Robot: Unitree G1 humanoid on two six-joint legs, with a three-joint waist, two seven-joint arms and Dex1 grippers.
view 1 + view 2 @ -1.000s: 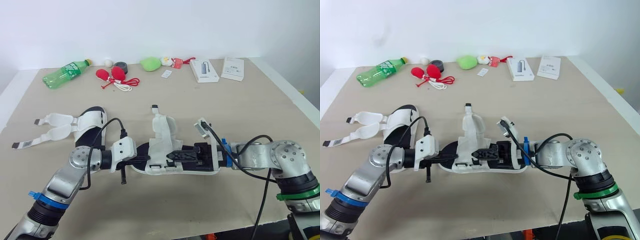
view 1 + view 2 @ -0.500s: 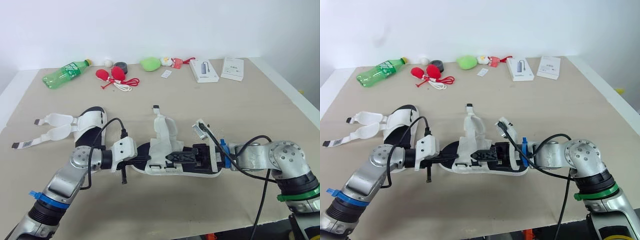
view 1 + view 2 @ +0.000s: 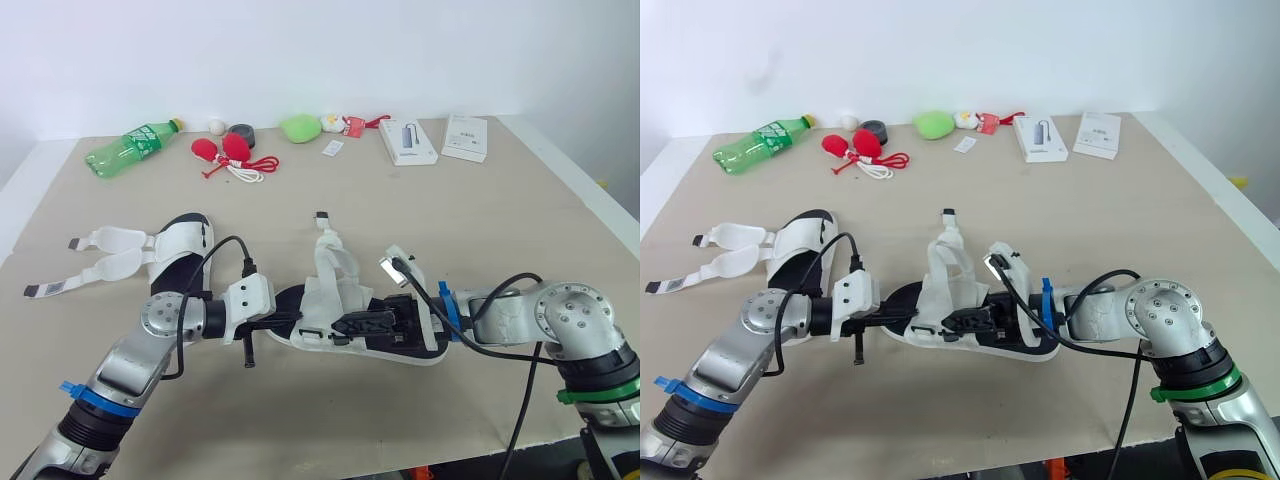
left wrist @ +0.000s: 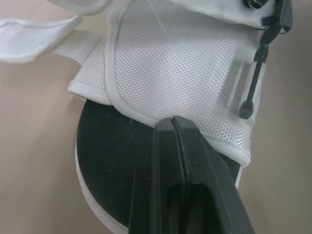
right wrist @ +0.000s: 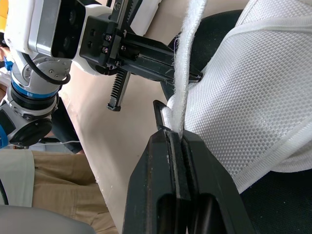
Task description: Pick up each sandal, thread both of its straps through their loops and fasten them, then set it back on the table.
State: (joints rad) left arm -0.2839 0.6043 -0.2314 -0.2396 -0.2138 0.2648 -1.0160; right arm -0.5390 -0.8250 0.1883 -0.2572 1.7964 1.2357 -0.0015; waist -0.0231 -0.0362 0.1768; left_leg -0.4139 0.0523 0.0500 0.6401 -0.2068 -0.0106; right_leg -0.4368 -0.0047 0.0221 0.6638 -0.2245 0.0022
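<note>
We see the sandal [image 3: 400, 345] at the middle of the table [image 3: 500, 230], near its front edge, lying lengthwise between the two grippers. We cannot tell whether its black sole rests on the table. One white strap [image 3: 328, 245] stands up from it, its dark tip uppermost. The left gripper [image 4: 173, 122] comes in from the robot's left, its fingers pressed together on the edge of the white mesh flap at that end of the sandal. The right gripper [image 5: 174, 135] reaches across the sole from the other end and pinches the strap near its base, fingers tight on the fabric.

To the left lies the second sandal [image 3: 180, 250], well apart from the first, both its straps [image 3: 105, 255] spread flat and undone. Along the far edge we see a green bottle [image 3: 130, 148], two red balls [image 3: 225, 150] with a cord, a green lump [image 3: 300, 126] and two white boxes [image 3: 408, 140].
</note>
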